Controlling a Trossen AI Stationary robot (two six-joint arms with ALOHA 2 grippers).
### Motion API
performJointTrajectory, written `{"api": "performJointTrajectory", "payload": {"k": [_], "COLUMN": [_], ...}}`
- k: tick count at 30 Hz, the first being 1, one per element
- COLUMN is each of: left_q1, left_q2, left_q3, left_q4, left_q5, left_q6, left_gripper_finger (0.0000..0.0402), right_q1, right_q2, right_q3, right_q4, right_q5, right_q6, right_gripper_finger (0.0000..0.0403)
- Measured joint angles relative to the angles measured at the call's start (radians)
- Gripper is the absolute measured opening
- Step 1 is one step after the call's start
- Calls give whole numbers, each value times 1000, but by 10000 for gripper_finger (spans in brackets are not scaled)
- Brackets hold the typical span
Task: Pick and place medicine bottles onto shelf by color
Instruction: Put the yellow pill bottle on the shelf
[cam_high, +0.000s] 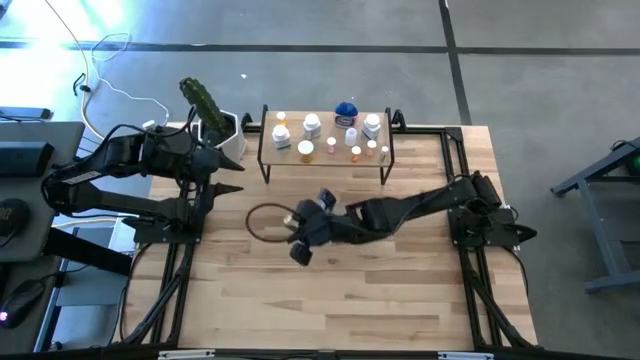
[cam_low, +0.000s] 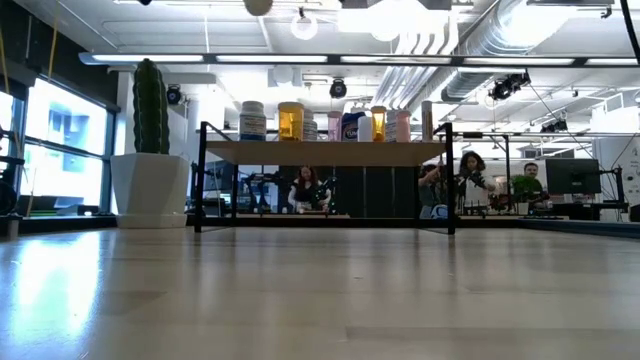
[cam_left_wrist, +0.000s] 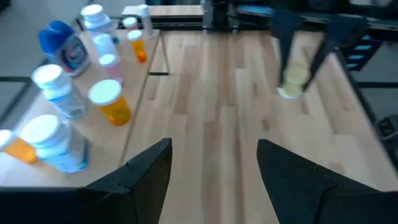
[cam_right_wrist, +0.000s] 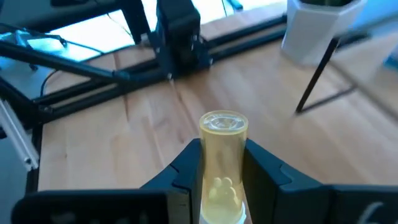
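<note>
So over on the left, the left pincer (cam_high: 232, 165) is parked near the tabletop's (cam_high: 400, 290) back-left corner, right beside the white hexagonal plant pot (cam_high: 222, 133) with the cactus (cam_low: 151, 105) in it. Its fingers (cam_left_wrist: 146, 168) are spread fairly wide with nothing between them, and it's pointing across toward the shelf.

Moving along, there's a dark loop of cable on the right pincer, held up above the wood in front of the shelf.

The shelf (cam_high: 325, 156) sits at the back middle of the tabletop, light wood top on thin black legs. It's already carrying a bunch of medicine bottles (cam_high: 310, 126): white-capped white ones, a few orange ones (cam_left_wrist: 113, 104), a pink one, and a rounder blue bottle (cam_high: 346, 112) at the back edge. All upright as far as I can see.

Just in front of the shelf, the right pincer (cam_high: 303, 225) reaches in from the right side toward the middle. It's clamped narrow around a yellowish translucent bottle (cam_right_wrist: 222, 163), held off the wood with its white cap down between the fingers.

A few people (cam_low: 470, 180) are sitting in the room behind the tabletop.
</note>
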Motion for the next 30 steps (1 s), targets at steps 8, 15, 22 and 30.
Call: {"api": "performJointTrajectory", "payload": {"k": [8, 15, 22, 30], "left_q1": [0, 0, 0, -1], "left_q2": [3, 3, 4, 15], "left_q3": [0, 0, 0, 0], "left_q4": [17, 91, 145, 271], "left_q5": [40, 43, 36, 30], "left_q6": [-66, -178, -268, -312], "left_gripper_finger": [225, 225, 225, 225], "right_q1": [-86, -155, -215, -259], "right_q2": [0, 0, 0, 0], "right_q3": [103, 154, 234, 306], "right_q4": [-1, 24, 66, 90], "right_q5": [-107, -205, -313, -390], "right_q6": [-136, -225, -307, -344], "right_gripper_finger": [73, 73, 73, 73]}}
